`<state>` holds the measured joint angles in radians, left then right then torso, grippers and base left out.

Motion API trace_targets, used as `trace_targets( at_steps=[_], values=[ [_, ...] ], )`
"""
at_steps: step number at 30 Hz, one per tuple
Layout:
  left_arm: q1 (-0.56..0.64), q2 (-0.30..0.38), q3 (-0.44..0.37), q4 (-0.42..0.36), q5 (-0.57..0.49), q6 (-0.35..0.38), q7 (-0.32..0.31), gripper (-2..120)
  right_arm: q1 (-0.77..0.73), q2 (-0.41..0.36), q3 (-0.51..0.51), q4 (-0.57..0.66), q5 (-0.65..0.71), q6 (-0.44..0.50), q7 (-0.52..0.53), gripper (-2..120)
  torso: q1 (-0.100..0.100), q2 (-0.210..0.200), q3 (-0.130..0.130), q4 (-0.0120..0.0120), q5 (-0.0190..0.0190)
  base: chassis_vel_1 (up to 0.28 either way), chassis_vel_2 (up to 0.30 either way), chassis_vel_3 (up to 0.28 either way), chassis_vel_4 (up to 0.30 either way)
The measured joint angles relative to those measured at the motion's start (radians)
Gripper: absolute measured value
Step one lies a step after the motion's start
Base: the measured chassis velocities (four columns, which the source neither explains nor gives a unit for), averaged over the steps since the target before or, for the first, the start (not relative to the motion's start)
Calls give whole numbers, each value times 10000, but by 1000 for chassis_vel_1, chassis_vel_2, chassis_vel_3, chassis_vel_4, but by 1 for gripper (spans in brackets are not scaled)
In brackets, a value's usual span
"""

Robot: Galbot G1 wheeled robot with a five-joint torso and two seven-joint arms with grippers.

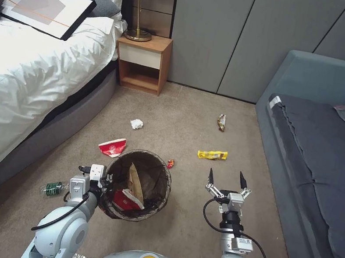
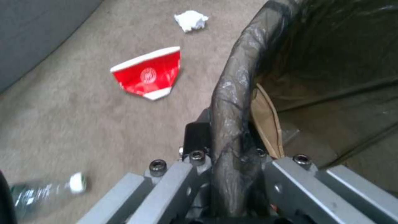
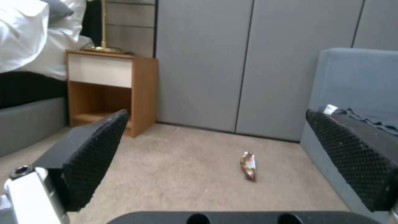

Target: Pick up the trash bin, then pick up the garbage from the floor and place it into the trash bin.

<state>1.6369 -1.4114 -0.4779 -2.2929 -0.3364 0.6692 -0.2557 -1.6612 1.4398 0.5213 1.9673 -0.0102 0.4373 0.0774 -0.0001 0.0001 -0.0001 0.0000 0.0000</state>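
Observation:
The trash bin point(image 1: 164, 173) with its dark liner stands low in front of me. My left gripper point(image 1: 104, 178) is shut on its near-left rim point(image 2: 232, 93), the liner pinched between the jaws. Inside lie a tan paper tray point(image 1: 135, 183) and a red cup point(image 1: 126, 201). On the carpet are a crushed red cup point(image 1: 112, 146) point(image 2: 148, 74), a white tissue wad point(image 1: 136, 124) point(image 2: 191, 20), a yellow wrapper point(image 1: 212, 154), a brown wrapper point(image 1: 221, 122) point(image 3: 248, 161), a small red scrap point(image 1: 170, 163) and a clear bottle point(image 1: 53, 188) point(image 2: 41, 193). My right gripper point(image 1: 227, 174) point(image 3: 216, 113) hangs open and empty, just short of the yellow wrapper.
A bed point(image 1: 21, 75) with white covers runs along the left. A wooden nightstand point(image 1: 143, 64) with a lamp point(image 1: 137, 2) stands at the back. The grey sofa point(image 1: 320, 146) lines the right. Grey wall panels point(image 1: 242, 34) close off the far side.

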Motion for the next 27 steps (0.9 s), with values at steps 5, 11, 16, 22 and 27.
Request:
trace_targets(
  at_steps=[5,11,16,22,27],
  values=[
    [-1,9,0,-3,4,0,0,3,9,0,16,0,12,1,-25,100,0,0,1,0,0,-197,200,204,-193],
    [0,13,17,-9,16,-1,2,3,34,-3,58,1,44,19,-84,100,2,0,3,0,1,-169,162,170,-159],
    [7,-4,26,-21,26,-2,2,3,33,-10,87,4,54,48,-144,100,1,0,2,0,2,-141,146,135,-152],
    [13,-11,26,-40,28,-5,9,3,26,-3,106,0,50,94,-182,100,1,0,2,0,0,-116,145,126,-138],
    [5,-10,13,-40,28,-11,13,3,61,20,143,-28,11,145,-248,100,1,0,1,0,-2,-124,111,133,-126]
  ],
)
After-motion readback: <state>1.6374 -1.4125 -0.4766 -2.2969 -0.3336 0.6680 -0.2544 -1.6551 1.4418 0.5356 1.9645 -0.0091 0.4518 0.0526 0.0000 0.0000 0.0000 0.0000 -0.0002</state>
